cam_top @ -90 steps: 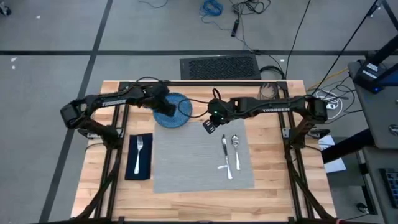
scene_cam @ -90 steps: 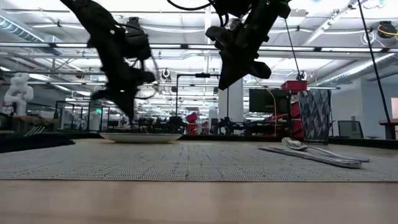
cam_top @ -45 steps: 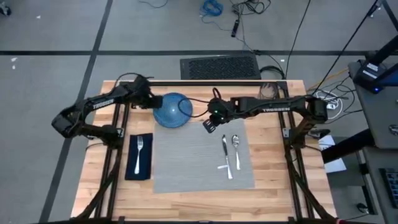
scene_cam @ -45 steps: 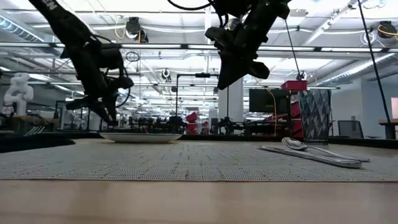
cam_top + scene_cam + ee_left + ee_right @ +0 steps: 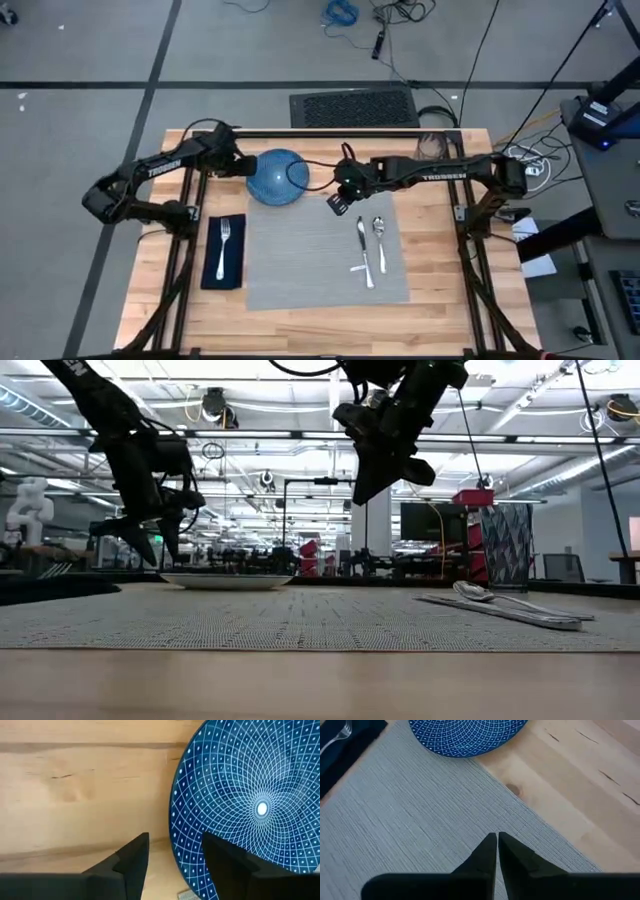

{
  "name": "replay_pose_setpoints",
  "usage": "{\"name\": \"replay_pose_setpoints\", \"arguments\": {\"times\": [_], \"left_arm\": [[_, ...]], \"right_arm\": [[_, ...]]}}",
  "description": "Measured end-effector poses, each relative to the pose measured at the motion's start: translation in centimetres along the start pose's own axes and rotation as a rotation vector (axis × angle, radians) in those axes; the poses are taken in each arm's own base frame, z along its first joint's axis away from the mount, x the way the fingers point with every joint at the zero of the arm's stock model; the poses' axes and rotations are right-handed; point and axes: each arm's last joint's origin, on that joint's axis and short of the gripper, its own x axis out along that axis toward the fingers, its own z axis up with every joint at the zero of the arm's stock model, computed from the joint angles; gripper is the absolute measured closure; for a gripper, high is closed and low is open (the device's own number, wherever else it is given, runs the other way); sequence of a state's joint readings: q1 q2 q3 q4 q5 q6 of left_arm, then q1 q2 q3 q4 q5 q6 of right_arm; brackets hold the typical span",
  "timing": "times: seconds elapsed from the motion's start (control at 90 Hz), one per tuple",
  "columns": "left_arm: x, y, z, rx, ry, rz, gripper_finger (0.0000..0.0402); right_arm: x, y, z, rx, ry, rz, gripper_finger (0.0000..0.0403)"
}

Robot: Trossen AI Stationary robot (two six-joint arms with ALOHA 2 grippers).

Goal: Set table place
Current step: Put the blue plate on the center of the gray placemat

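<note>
A blue patterned plate (image 5: 277,177) lies at the far left corner of the grey placemat (image 5: 325,250), partly on the mat and partly on the wooden table (image 5: 440,300). My left gripper (image 5: 175,865) hovers open just left of the plate's rim (image 5: 175,815), above the wood (image 5: 150,540). My right gripper (image 5: 338,203) hangs shut above the mat's far edge (image 5: 497,842), touching nothing. A fork (image 5: 224,245) lies on a dark navy napkin (image 5: 224,268) left of the mat. A knife (image 5: 364,255) and a spoon (image 5: 380,238) lie on the mat's right part.
Black frame rails (image 5: 330,132) run along the table's far edge and down both sides. Bare mat stretches between the plate and the cutlery. Bare wood lies along the near edge and a glass stands toward the far right corner.
My left gripper has moved from above the plate toward the table's left edge and a little down, ending beside the plate's rim. The plate has stayed where it was. My right arm has kept still.
</note>
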State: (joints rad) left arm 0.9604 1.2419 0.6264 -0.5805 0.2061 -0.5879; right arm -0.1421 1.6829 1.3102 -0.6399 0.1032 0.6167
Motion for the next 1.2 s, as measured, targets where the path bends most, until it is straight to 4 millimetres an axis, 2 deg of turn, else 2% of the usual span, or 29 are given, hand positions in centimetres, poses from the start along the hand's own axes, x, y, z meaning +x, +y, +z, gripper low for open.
{"name": "replay_pose_setpoints", "arguments": {"times": [0.389,0.744,0.889,1.1,1.2], "left_arm": [[3.2,1.9,-2.3,-0.146,0.018,-0.167,0.0233],[3.6,0.6,-2.2,-0.15,-0.057,-0.296,0.0239],[3.9,0.4,-2.5,-0.143,-0.056,-0.268,0.0275],[4.9,-0.7,-2.8,-0.12,-0.069,-0.269,0.0379],[5.0,-1.6,-2.5,-0.101,-0.103,-0.329,0.0392]], "right_arm": [[0.0,0.0,0.0,0.001,-0.001,0.0,0.0397],[0.0,0.0,0.0,-0.004,-0.001,0.0,0.0397],[0.0,0.0,0.0,-0.004,-0.001,0.0,0.0397],[0.0,0.0,0.0,-0.004,0.0,0.0,0.0397],[0.0,0.0,0.0,-0.004,-0.001,-0.001,0.0397]]}}
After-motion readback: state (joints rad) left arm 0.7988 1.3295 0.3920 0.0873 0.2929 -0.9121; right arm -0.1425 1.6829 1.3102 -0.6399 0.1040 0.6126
